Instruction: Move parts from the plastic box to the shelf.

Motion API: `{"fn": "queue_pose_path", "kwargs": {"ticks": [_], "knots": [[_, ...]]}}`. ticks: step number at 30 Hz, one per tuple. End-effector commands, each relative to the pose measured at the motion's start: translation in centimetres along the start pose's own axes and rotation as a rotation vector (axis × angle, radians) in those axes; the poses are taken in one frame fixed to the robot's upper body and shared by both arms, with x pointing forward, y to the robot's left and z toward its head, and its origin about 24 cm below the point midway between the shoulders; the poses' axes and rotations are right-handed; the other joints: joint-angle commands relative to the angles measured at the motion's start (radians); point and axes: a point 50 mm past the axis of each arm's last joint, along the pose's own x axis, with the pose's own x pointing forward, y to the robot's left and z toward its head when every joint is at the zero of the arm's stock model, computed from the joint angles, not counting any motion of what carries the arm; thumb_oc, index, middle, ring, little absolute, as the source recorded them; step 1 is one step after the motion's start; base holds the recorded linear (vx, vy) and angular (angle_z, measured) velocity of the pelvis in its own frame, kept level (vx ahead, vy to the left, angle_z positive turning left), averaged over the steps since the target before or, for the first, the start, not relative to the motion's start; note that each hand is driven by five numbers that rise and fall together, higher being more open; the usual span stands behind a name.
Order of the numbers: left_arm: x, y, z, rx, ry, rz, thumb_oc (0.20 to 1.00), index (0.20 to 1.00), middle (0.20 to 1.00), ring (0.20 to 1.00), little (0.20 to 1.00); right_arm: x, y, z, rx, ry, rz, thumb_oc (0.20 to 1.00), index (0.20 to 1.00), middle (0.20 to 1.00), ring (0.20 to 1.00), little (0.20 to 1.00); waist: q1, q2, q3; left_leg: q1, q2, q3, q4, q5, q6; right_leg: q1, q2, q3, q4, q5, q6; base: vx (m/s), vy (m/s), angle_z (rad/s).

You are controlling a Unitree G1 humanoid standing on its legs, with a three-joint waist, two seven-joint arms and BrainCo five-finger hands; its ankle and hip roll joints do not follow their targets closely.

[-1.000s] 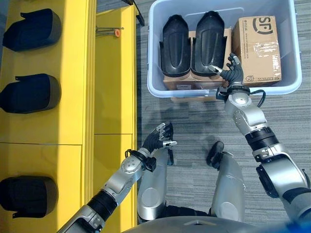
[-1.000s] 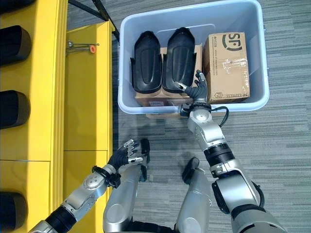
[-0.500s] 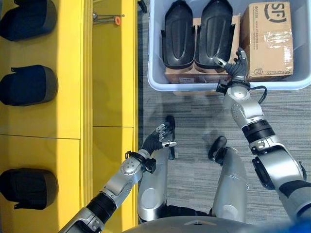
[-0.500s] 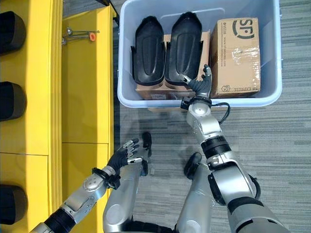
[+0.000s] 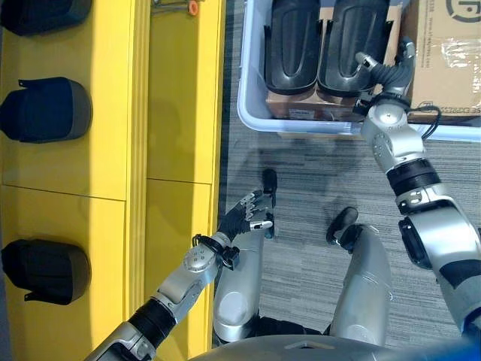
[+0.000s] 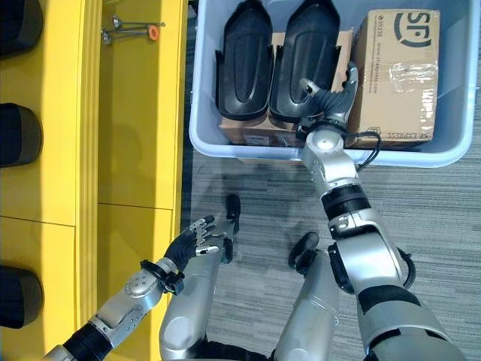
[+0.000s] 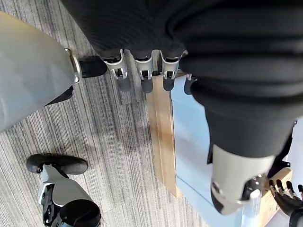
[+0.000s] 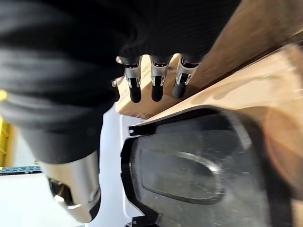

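Right hand (image 6: pixel 331 96) reaches over plastic box (image 6: pixel 197 113) rim, fingers spread and relaxed, holding nothing, beside the right of two black parts (image 6: pixel 307 56) lying on cardboard inside. Left hand (image 6: pixel 192 241) hangs loosely uncurled above the floor, by the yellow shelf (image 6: pixel 135 113).

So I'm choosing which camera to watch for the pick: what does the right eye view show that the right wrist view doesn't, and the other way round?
Right eye view alone: the yellow shelf with black parts already on it, the left black part in the plastic box, the taped cardboard box, and the open left hand low over the carpet.

Right wrist view alone: a close look at the right hand's straight fingers past the part's rim.

Both: the open right hand by the right black part.
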Motion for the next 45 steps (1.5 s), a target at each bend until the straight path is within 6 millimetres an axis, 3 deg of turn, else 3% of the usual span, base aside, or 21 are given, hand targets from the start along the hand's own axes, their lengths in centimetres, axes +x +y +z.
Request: {"fn": "queue_pose_path", "kwargs": {"ticks": [1, 5, 9, 16, 24, 28, 30, 37, 40, 41, 42, 43, 45], "knots": [[-0.9, -2.2, 0.5, -0.041, -0.048, -0.089, 1.000, 1.000, 1.000, 1.000, 1.000, 1.4, -1.3, 4.6, -0.078, -0.191, -0.047, 1.000, 1.000, 1.000, 1.000, 1.000, 0.018, 0.096, -0.012, 0.006, -0.053, 0.022, 0.081, -0.135, 0.018, 0.005, 0.067, 0.014, 0.069, -0.003, 0.011, 0.04, 0.042, 0.08], [-1.0, -2.0, 0.5, -0.044, -0.046, -0.081, 1.000, 1.000, 1.000, 1.000, 1.000, 2.4, -2.3, 5.8, -0.136, -0.204, -0.105, 1.000, 1.000, 1.000, 1.000, 1.000, 0.028, 0.103, -0.012, -0.030, -0.058, 0.017, 0.116, -0.151, 0.023, -0.025, 0.052, 0.016, 0.099, -0.014, 0.010, 0.02, 0.023, 0.06], [-0.9, -1.9, 0.5, -0.047, -0.053, -0.078, 1.000, 1.000, 1.000, 1.000, 1.000, 2.7, -2.5, 5.7, -0.192, -0.187, -0.145, 1.000, 1.000, 1.000, 1.000, 1.000, 0.035, 0.106, -0.012, -0.055, -0.057, 0.016, 0.132, -0.158, 0.025, -0.045, 0.046, 0.019, 0.113, -0.018, 0.009, 0.01, 0.012, 0.03], [-1.0, -1.8, 0.6, -0.054, -0.058, -0.065, 1.000, 1.000, 1.000, 1.000, 1.000, 3.0, -3.4, 3.9, -0.166, -0.095, -0.159, 1.000, 1.000, 1.000, 1.000, 1.000, 0.043, 0.111, -0.012, -0.106, -0.061, 0.010, 0.155, -0.164, 0.031, -0.085, 0.044, 0.022, 0.133, -0.022, 0.009, 0.00, 0.000, 0.01], [-0.7, -2.1, 1.0, -0.048, -0.074, -0.072, 1.000, 1.000, 1.000, 1.000, 1.000, 2.9, -2.9, 2.3, -0.214, -0.039, -0.115, 1.000, 1.000, 1.000, 1.000, 1.000, 0.049, 0.116, -0.012, -0.139, -0.064, 0.006, 0.161, -0.161, 0.036, -0.114, 0.043, 0.024, 0.142, -0.022, 0.011, -0.01, -0.002, 0.01], [-0.5, -2.0, 1.2, -0.045, -0.072, -0.074, 1.000, 1.000, 1.000, 1.000, 1.000, 2.6, -2.4, 1.1, -0.162, 0.033, -0.067, 1.000, 1.000, 1.000, 1.000, 1.000, 0.052, 0.118, -0.012, -0.154, -0.064, 0.004, 0.164, -0.159, 0.037, -0.127, 0.042, 0.025, 0.146, -0.023, 0.011, 0.00, 0.000, 0.00], [-0.4, -1.9, 1.1, -0.038, -0.067, -0.073, 1.000, 1.000, 1.000, 1.000, 1.000, 2.5, -2.2, 0.2, -0.055, 0.106, -0.044, 1.000, 1.000, 1.000, 1.000, 1.000, 0.054, 0.119, -0.012, -0.162, -0.063, 0.003, 0.170, -0.161, 0.039, -0.136, 0.042, 0.028, 0.152, -0.024, 0.011, 0.00, 0.000, 0.00], [-0.4, -1.5, 1.2, -0.029, -0.063, -0.071, 1.000, 1.000, 1.000, 1.000, 1.000, 2.4, -1.6, -0.2, -0.001, 0.143, 0.049, 1.000, 1.000, 1.000, 1.000, 1.000, 0.058, 0.119, -0.012, -0.201, -0.059, -0.006, 0.203, -0.170, 0.041, -0.172, 0.038, 0.036, 0.181, -0.034, 0.006, 0.00, 0.000, 0.00], [-0.5, -1.3, 1.4, -0.026, -0.065, -0.074, 1.000, 1.000, 1.000, 1.000, 1.000, 2.3, -1.8, -1.2, 0.059, 0.218, 0.068, 1.000, 1.000, 1.000, 1.000, 1.000, 0.062, 0.119, -0.012, -0.214, -0.063, -0.012, 0.215, -0.175, 0.045, -0.183, 0.036, 0.037, 0.187, -0.036, 0.006, 0.00, -0.022, -0.01], [-0.5, -1.3, 1.4, -0.021, -0.064, -0.074, 1.000, 1.000, 1.000, 1.000, 1.000, 2.2, -1.7, -1.5, 0.103, 0.252, 0.070, 0.633, 0.633, 0.633, 0.633, 0.633, 0.063, 0.119, -0.012, -0.216, -0.063, -0.012, 0.217, -0.176, 0.046, -0.184, 0.036, 0.037, 0.186, -0.036, 0.006, 0.00, -0.034, 0.00], [-0.5, -1.2, 1.4, -0.017, -0.064, -0.075, 1.000, 1.000, 1.000, 1.000, 1.000, 2.2, -1.7, -1.7, 0.135, 0.272, 0.069, 0.485, 0.485, 0.485, 0.485, 0.485, 0.063, 0.118, -0.012, -0.217, -0.062, -0.012, 0.219, -0.177, 0.046, -0.185, 0.037, 0.037, 0.186, -0.036, 0.006, 0.00, 0.000, 0.00], [-0.5, -1.1, 1.4, -0.017, -0.063, -0.073, 1.000, 1.000, 1.000, 1.000, 1.000, 2.2, -1.6, -1.9, 0.202, 0.302, 0.087, 0.200, 0.200, 0.200, 0.200, 0.200, 0.063, 0.117, -0.012, -0.219, -0.062, -0.014, 0.221, -0.179, 0.046, -0.186, 0.037, 0.037, 0.188, -0.037, 0.007, 0.00, 0.000, 0.00], [-0.6, -1.1, 1.4, -0.013, -0.063, -0.073, 1.000, 1.000, 1.000, 1.000, 1.000, 2.2, -1.6, -1.9, 0.220, 0.300, 0.093, 0.200, 0.200, 0.200, 0.200, 0.200, 0.065, 0.118, -0.012, -0.219, -0.063, -0.015, 0.221, -0.179, 0.048, -0.186, 0.038, 0.038, 0.189, -0.037, 0.007, 0.00, 0.000, 0.00]]}}
